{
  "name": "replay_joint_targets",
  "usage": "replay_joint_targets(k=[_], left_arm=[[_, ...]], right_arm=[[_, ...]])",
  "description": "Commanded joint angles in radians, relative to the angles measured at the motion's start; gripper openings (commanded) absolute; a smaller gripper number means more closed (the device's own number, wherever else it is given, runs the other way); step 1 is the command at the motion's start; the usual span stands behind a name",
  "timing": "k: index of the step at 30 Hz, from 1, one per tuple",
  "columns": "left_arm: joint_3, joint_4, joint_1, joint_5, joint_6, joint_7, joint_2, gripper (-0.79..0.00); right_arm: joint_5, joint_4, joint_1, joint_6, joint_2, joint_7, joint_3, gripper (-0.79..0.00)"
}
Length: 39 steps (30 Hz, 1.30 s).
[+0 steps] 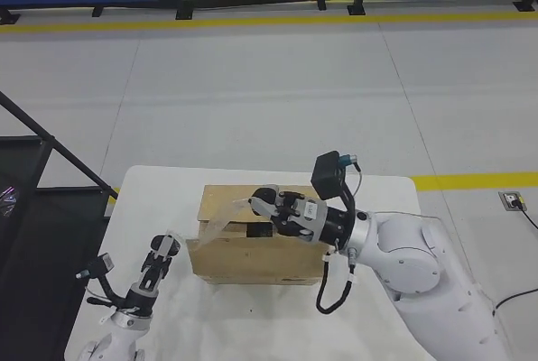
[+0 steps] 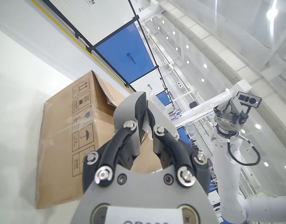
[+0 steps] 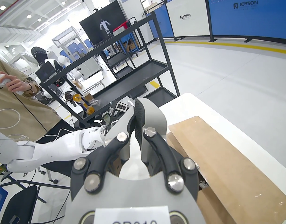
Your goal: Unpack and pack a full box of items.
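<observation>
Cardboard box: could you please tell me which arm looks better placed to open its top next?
Right, probably. The right gripper is over the top of the cardboard box, shut on a clear tape strip; the left gripper sits off the box's end, above the table.

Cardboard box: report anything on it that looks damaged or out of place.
The cardboard box has a torn rim, ragged near one upper corner. A loose strip of clear tape runs from the right gripper, shut on it above the box, down to a top edge of the box.
</observation>
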Motion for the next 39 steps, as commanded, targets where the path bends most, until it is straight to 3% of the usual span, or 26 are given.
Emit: replay_joint_targets(k=[1, 14, 27, 39], left_arm=[[-0.003, -0.016, 0.013, -0.006, -0.008, -0.007, 0.001, -0.785], [-0.041, -0.101, 0.095, -0.089, -0.062, -0.061, 0.008, -0.785], [-0.065, -0.141, 0.14, -0.143, -0.099, -0.108, 0.013, -0.785], [-0.084, -0.162, 0.158, -0.204, -0.097, -0.118, 0.016, -0.785]], right_arm=[[0.003, -0.011, -0.01, -0.007, 0.002, 0.003, 0.01, -0.785], [0.03, -0.053, -0.065, -0.053, 0.013, -0.005, 0.053, -0.785], [0.16, -0.051, -0.097, -0.161, 0.027, 0.036, 0.095, -0.785], [0.171, -0.054, -0.108, -0.171, 0.036, 0.044, 0.116, -0.785]])
